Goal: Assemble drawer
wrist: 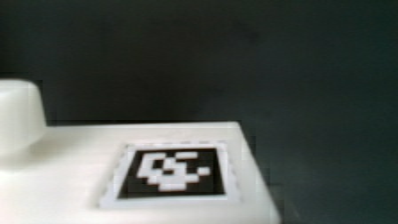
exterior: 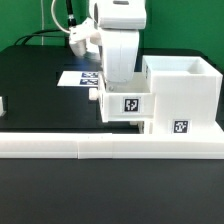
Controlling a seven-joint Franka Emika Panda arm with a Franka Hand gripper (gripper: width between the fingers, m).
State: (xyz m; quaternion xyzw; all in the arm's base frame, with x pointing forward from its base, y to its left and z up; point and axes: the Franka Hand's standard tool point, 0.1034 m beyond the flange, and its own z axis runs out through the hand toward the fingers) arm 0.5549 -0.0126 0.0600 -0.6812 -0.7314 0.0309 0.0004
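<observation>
The drawer's large white housing [exterior: 182,92] stands at the exterior view's right, against the white border wall, with a tag on its front. A small white tray [exterior: 125,104] with a tag sticks out of the housing's left side. My gripper [exterior: 113,88] reaches straight down onto this tray, and its fingertips are hidden behind the hand and the tray wall. The wrist view shows a close white tray surface [wrist: 71,160] with a black-and-white tag [wrist: 175,170] and a rounded white knob [wrist: 15,112] at the edge. No fingers show in the wrist view.
The long low white border wall [exterior: 90,148] runs along the front. The marker board [exterior: 80,77] lies on the black table behind the arm. A small white part [exterior: 2,104] shows at the exterior view's left edge. Cables hang at the back.
</observation>
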